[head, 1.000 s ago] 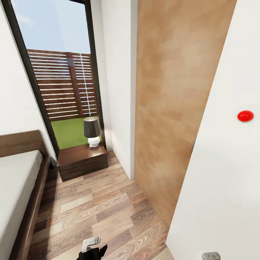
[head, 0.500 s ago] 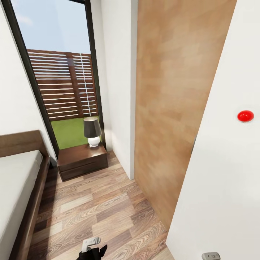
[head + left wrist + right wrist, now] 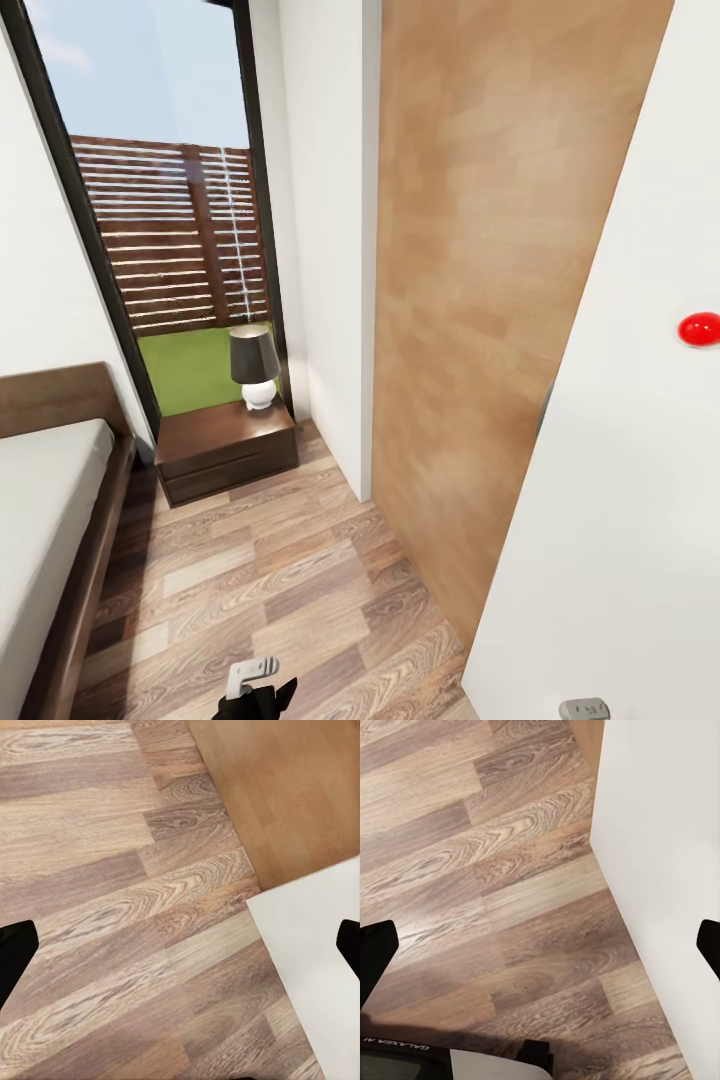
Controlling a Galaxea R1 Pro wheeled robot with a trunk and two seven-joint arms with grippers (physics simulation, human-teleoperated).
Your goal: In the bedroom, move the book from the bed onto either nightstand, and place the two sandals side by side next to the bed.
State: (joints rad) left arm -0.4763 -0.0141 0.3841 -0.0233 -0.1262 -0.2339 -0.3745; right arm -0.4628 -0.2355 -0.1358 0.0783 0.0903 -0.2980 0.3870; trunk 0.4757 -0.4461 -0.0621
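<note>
The bed, with its pale mattress and dark brown frame, lies at the left of the head view. Beside its headboard-end corner, under the tall window, stands the dark wood nightstand. The book and the two sandals are out of view. My left gripper hangs open over bare plank floor, its black fingertips wide apart. My right gripper is open too, above the floor beside a white wall base, with nothing between its fingers.
A dark-shaded lamp sits on the nightstand's back corner. A light wood door panel and a white wall with a red button close off the right side. A strip of wood floor runs between bed and door.
The whole head picture has shifted slightly, so the camera has moved a little; the bed, nightstand and lamp stay where they were.
</note>
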